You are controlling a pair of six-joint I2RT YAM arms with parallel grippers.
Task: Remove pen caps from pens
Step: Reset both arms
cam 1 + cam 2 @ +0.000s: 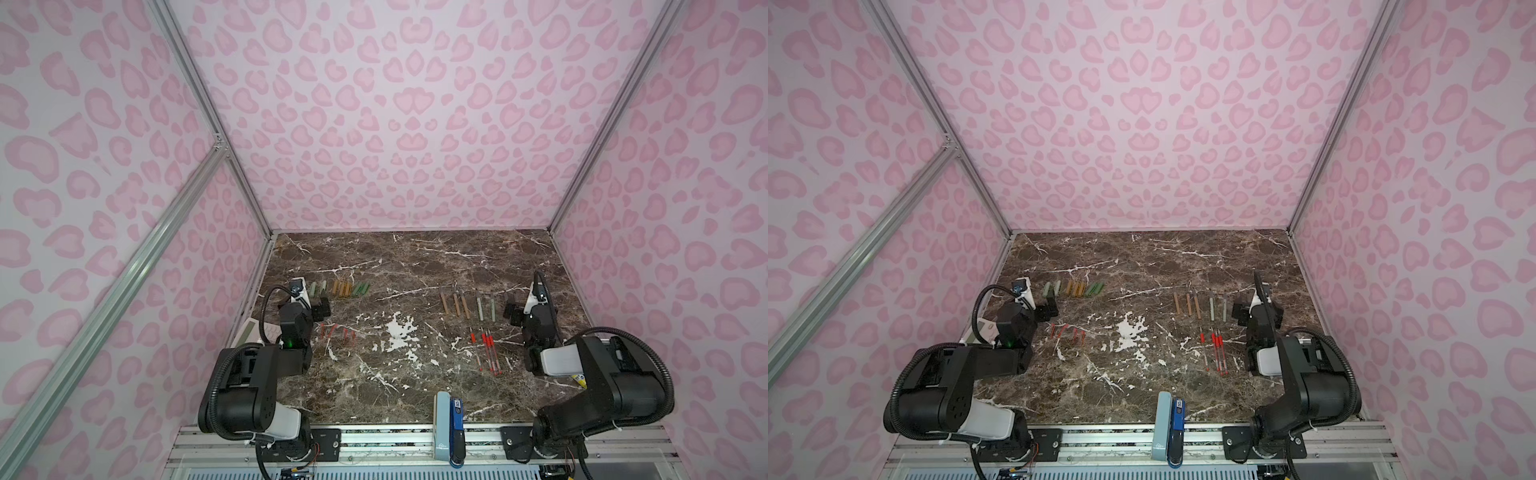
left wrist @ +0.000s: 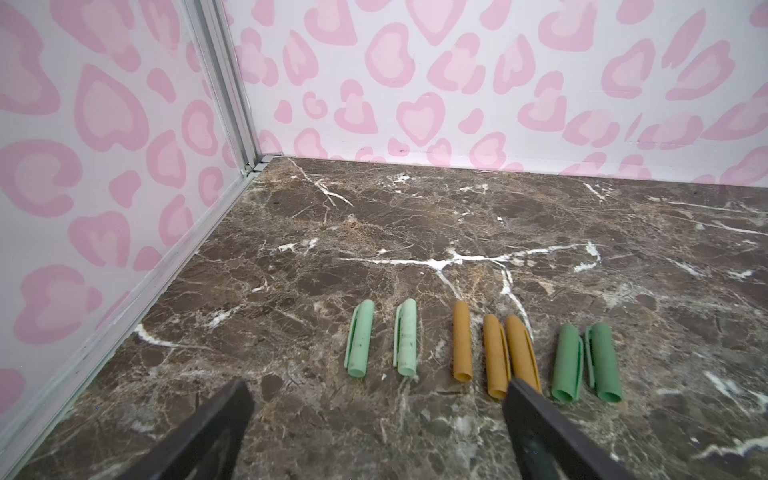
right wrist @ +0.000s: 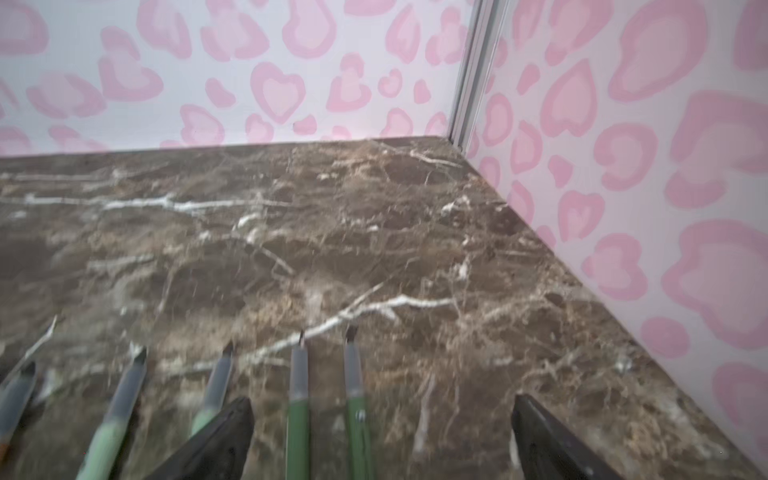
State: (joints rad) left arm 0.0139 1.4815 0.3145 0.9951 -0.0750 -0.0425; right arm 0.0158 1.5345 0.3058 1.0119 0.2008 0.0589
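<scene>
Starting on the left wrist view: counting 7 loose pen caps in a row across the lower middle of the frame, 2 pale green, 3 tan, 2 dark green, all lying flat on the marble tabletop. Finding the left end effector released, spread wide just in front of that row, gripping nothing. Noting 1 fingertip overlapping the near end of a tan cap; cannot tell whether touching. Over to a top view, picking out small red caps left of centre, below the coloured row. Switching to the right wrist view: seeing uncapped pens fanned along the bottom edge with bare dark nibs. Same story for the right end effector, released and empty, framing 2 dark green pens between its fingers. Looks barely started, judging by bare nibs on every pen in that view. Watch the risks, though: dropping or swinging either end effector from here could clip round caps or pens and send them rolling out of line. Closing blind on the right might pinch 2 pens at once.
</scene>
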